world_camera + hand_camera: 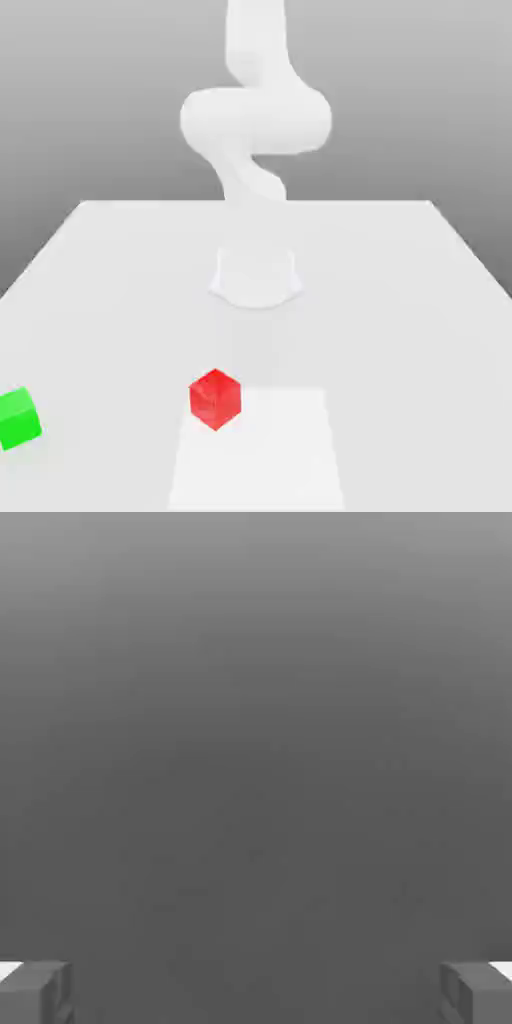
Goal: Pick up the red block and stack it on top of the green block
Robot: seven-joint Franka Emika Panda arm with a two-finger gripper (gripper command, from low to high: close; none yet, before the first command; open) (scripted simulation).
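On the white table [400, 300], toward the near edge, the red block [215, 398] sits turned corner-on, with the green block [18, 418] well apart at the exterior view's left. From the hand view, the gripper [256, 992] faces plain grey, its fingertips [35, 992] spread wide apart with neither block between them. Behind, the white arm [255, 130] rises from its base.

- The tabletop [400, 300] is looking smooth, matt and white, with a paler square patch [258, 448] near the front.
- The arm [255, 120] is showing a smooth, matt white shell, like plastic.
- The red block [215, 398] is looking smooth with a faint sheen.
- The green block [18, 418] is looking smooth and evenly coloured.
- The fingers [35, 994] are appearing matt grey.
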